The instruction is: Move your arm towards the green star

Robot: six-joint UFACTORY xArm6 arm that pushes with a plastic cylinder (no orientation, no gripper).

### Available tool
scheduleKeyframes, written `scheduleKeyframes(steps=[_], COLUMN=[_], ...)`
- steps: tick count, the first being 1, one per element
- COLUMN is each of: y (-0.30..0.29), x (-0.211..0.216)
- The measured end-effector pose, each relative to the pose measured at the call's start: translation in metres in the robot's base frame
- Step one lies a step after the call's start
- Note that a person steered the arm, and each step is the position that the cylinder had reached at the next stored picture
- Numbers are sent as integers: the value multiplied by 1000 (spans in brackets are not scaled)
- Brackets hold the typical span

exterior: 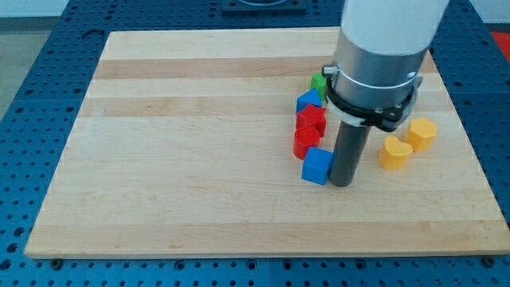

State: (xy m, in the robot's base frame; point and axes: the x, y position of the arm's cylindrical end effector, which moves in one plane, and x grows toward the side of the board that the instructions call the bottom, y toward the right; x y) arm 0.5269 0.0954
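The green star (318, 82) lies near the view's top right of the wooden board (199, 159), mostly hidden behind the arm's grey collar. My tip (342, 182) rests on the board just right of a blue cube (317, 166), well below the green star in the view. Between them runs a column of blocks: a blue block (307, 100), a red star-like block (311, 119) and a red block (306, 142).
A yellow heart-shaped block (394, 152) and a yellow hexagonal block (421, 134) lie to the right of my tip. The board's right edge (470, 151) is beyond them. A blue perforated table (40, 119) surrounds the board.
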Motion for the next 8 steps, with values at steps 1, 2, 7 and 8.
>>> scheduleKeyframes(steps=[1, 2, 7, 8], y=[-7, 11, 23, 23], x=[0, -6, -95, -107])
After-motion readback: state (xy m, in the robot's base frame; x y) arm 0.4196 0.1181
